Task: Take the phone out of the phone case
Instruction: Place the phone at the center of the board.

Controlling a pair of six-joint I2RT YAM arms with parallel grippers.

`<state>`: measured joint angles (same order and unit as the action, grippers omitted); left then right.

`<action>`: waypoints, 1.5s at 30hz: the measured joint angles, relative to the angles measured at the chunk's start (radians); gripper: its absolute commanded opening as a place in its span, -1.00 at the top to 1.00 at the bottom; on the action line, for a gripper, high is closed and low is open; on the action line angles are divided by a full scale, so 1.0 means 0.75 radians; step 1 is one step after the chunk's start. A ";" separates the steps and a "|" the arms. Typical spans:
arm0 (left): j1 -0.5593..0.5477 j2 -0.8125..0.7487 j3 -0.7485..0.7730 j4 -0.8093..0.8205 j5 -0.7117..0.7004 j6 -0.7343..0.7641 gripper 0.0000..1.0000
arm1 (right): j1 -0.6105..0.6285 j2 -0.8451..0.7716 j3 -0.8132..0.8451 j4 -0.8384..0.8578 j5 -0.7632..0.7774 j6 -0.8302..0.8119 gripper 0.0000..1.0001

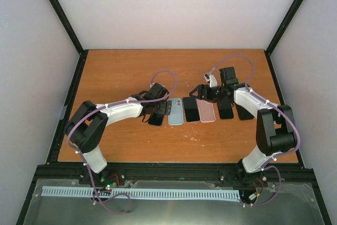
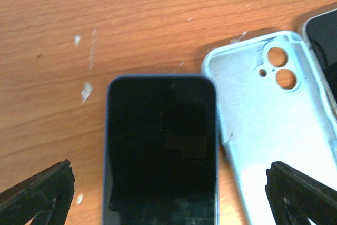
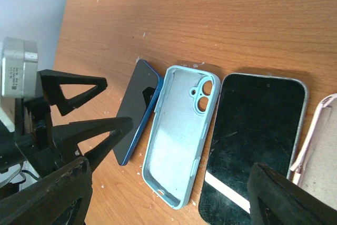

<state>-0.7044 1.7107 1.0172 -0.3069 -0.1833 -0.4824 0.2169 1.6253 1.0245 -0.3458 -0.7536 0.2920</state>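
Left end effector (image 2: 168, 180) wide open, empty, straddling bare phone (image 2: 160, 146) flat on tabletop (image 2: 131, 19), just beside empty blue case (image 2: 268, 125). Right end effector (image 3: 168, 196) open, empty. Risk: skewed lift clips phone, shoves it against blue case.

Table (image 1: 126, 72): one row of six flat things across its middle, running left to right.
Leftmost phone (image 2: 160, 151): row's left end, flat on the table.
Empty case (image 2: 268, 130): just right of it, hollow side up.
Second phone (image 3: 253, 140): just right of that case.
Second case (image 1: 206, 111): next to the right.
Fifth thing (image 1: 225, 108) and sixth thing (image 1: 243, 110): right end, side by side.
Left gripper (image 2: 168, 193): above the leftmost phone, fingers either side.
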 measured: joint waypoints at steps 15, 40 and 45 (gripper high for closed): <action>0.143 0.160 0.098 -0.020 0.061 0.032 -0.94 | -0.051 -0.010 -0.025 0.015 -0.040 0.002 -0.59; 0.183 0.159 0.053 0.010 0.246 0.161 -0.98 | -0.070 -0.010 -0.026 0.030 -0.065 0.002 -0.59; 0.183 0.161 0.059 -0.013 0.171 0.159 -0.96 | -0.072 -0.010 -0.026 0.030 -0.065 0.002 -0.59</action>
<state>-0.5674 1.8317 1.0615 -0.3168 -0.0547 -0.3634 0.1631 1.6180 1.0046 -0.3233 -0.8024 0.2932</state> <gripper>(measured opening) 0.988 0.796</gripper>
